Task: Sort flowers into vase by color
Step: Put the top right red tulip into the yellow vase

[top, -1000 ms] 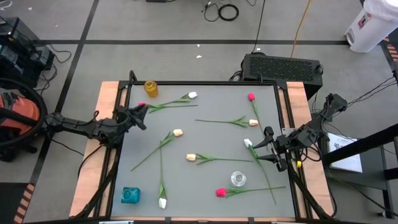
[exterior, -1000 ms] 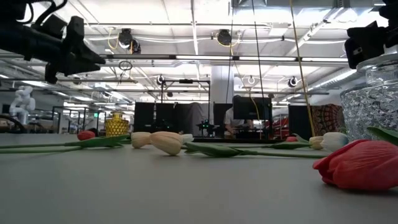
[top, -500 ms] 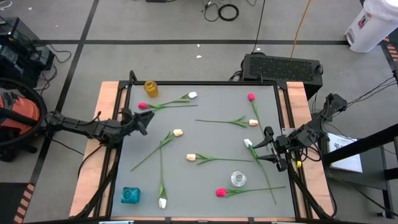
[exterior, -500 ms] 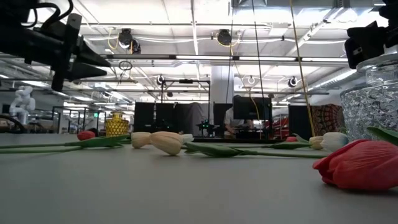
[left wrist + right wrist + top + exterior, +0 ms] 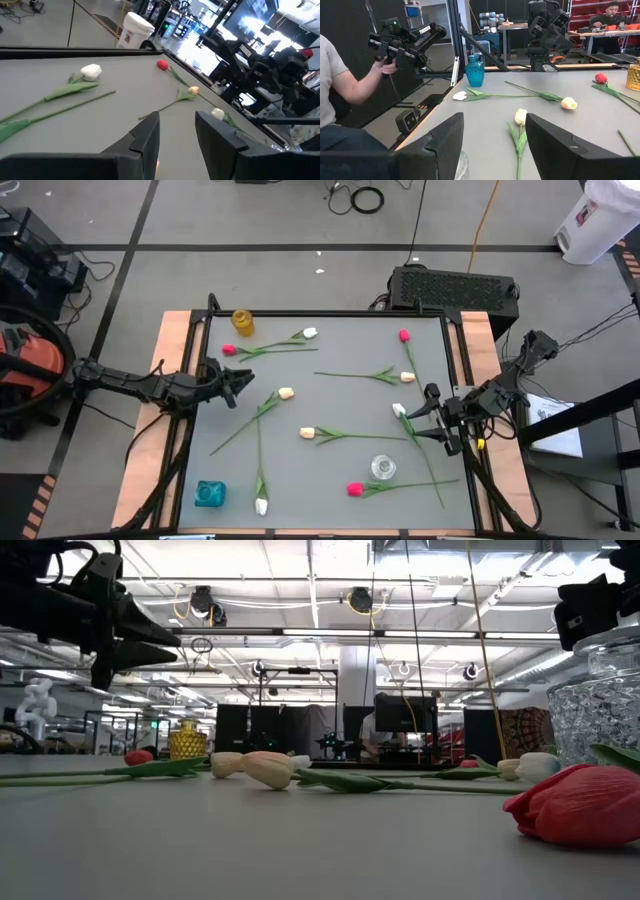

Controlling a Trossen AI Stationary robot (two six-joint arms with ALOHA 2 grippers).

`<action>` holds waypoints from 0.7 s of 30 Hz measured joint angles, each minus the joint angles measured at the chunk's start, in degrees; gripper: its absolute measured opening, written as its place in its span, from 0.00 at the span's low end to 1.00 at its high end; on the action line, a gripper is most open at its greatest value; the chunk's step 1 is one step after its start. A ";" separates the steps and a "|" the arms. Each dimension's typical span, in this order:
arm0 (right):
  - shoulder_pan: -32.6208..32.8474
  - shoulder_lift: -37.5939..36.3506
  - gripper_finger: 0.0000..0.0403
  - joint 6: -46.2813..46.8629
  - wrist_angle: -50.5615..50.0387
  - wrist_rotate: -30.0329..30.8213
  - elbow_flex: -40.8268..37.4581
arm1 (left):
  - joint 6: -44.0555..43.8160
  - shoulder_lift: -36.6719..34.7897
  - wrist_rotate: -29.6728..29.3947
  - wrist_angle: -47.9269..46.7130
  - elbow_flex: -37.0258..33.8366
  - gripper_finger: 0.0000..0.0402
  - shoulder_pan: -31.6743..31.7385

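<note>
Nine or so tulips [image 5: 330, 434] lie loose on the grey table [image 5: 340, 400], none yet in a vase: red heads near the yellow vase [image 5: 242, 322], at the far right and beside the clear glass vase, cream ones mid-table, white ones near the teal vase [image 5: 209, 494] and the clear glass vase [image 5: 383, 468]. Left gripper [image 5: 240, 382] hovers above the table between the yellow vase and a cream tulip [image 5: 286, 393], fingers [image 5: 150, 137] parted and empty; I judge it should descend squarely over one thin stem, near the head, before closing. Right gripper [image 5: 428, 415] waits beside the clear vase's side of the table, jaws wide, holding nothing, over a white tulip [image 5: 399, 411]
</note>
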 joint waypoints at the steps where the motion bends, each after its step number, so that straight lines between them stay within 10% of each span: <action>1: 0.00 0.00 0.51 0.00 0.01 0.00 0.00 | -0.03 0.00 0.02 0.02 0.00 0.33 0.00; 21: 0.02 0.01 0.51 -1.78 0.07 0.32 0.00 | 0.43 -0.02 -0.75 0.57 0.00 0.33 0.00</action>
